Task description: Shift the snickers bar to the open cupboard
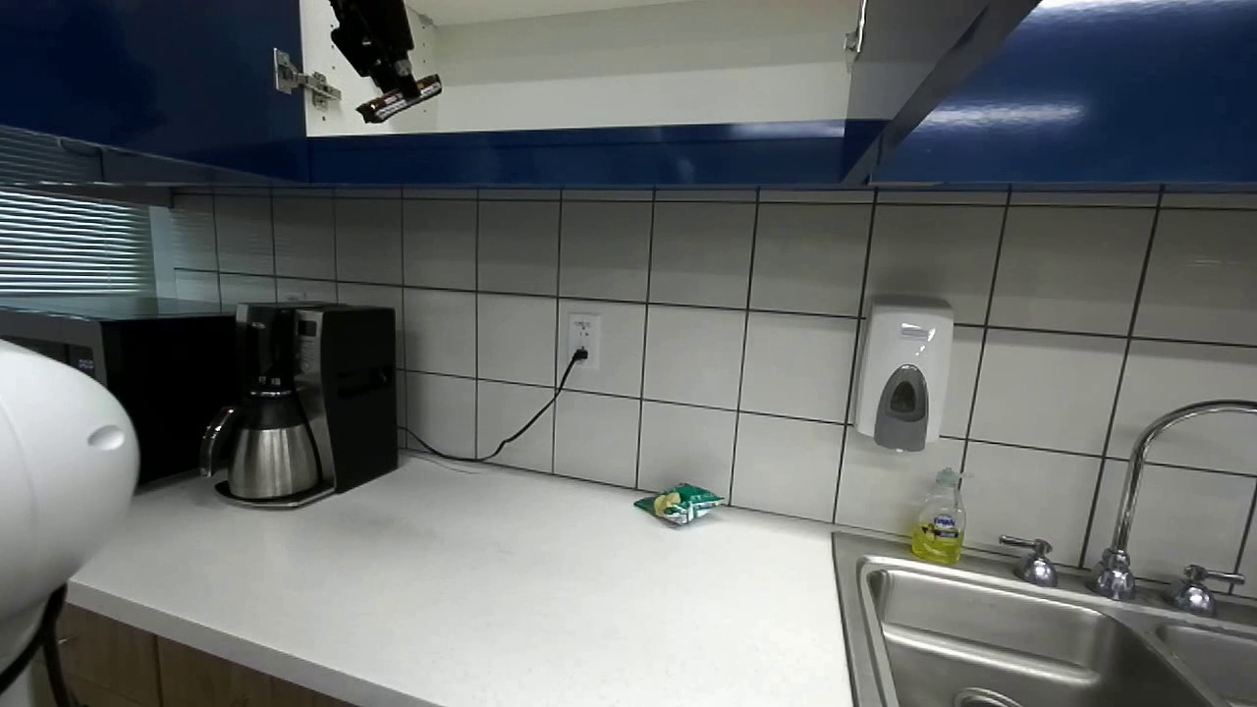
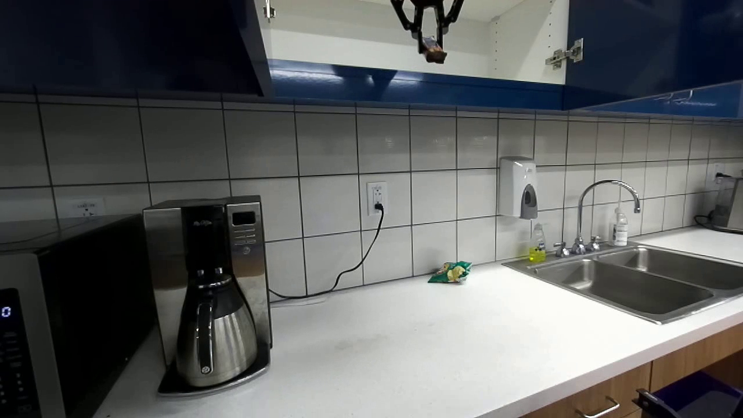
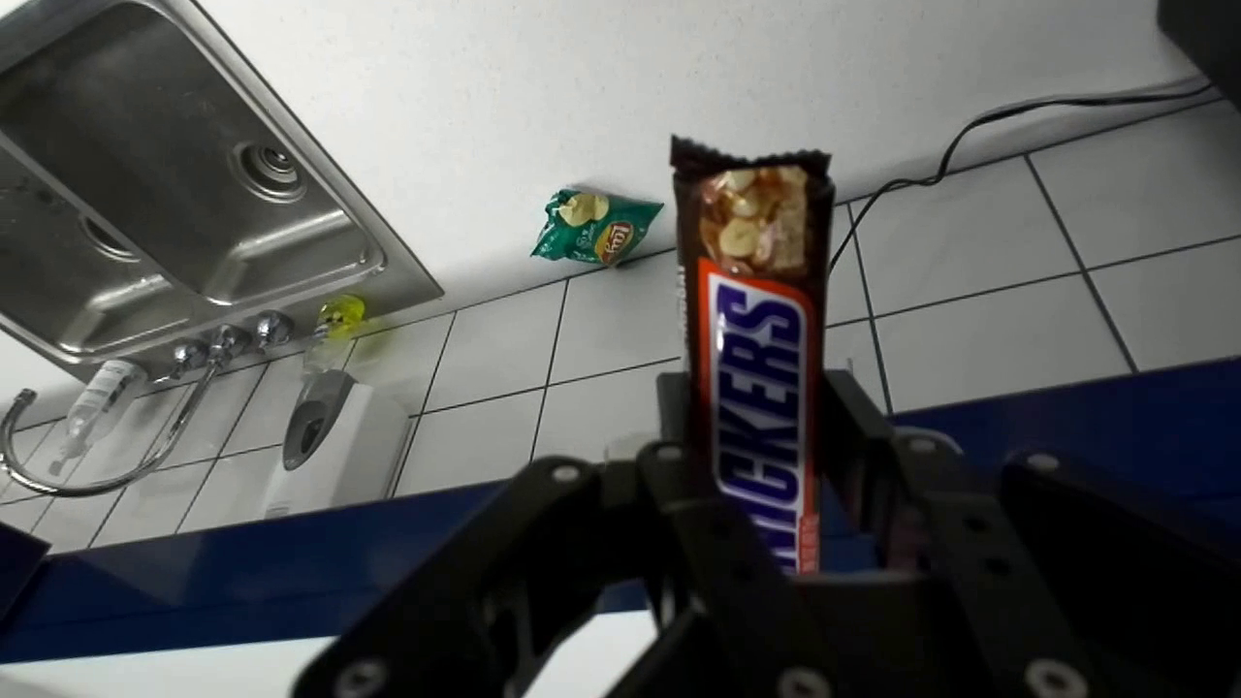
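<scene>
My gripper (image 3: 754, 412) is shut on the snickers bar (image 3: 761, 320), a brown wrapper with a white, red and blue label. The fingers grip its long sides, and its far end sticks out beyond the fingertips. In both exterior views the gripper (image 1: 405, 77) (image 2: 430, 40) holds the bar (image 1: 401, 99) (image 2: 434, 52) high up, in front of the open cupboard (image 1: 638, 83) (image 2: 348, 35). The bar appears just above the cupboard's blue bottom edge in both exterior views. Whether it is past that edge in depth I cannot tell. Part of the bar's near end is hidden by the gripper.
Open blue cupboard doors (image 1: 147, 79) (image 2: 650, 52) flank the opening. Below on the counter (image 1: 491, 589) are a green chip bag (image 1: 680, 504), a coffee maker (image 1: 344, 393) and a microwave (image 2: 87, 302). A sink (image 1: 982, 619) and soap dispenser (image 1: 903, 373) stand at the side.
</scene>
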`<action>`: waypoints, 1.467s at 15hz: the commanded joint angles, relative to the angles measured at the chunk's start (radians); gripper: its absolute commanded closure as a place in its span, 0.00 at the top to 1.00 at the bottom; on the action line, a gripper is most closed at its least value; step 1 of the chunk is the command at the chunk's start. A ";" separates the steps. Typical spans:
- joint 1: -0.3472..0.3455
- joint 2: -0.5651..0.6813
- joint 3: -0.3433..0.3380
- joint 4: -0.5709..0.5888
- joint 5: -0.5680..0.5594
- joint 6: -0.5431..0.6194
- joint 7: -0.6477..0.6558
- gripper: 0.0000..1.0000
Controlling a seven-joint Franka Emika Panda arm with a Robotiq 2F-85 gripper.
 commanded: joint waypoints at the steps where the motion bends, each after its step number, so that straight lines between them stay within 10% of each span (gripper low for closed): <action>1: -0.011 0.140 0.027 0.195 -0.068 -0.077 -0.017 0.11; 22: 0.113 0.532 -0.064 0.744 -0.175 -0.203 -0.109 0.11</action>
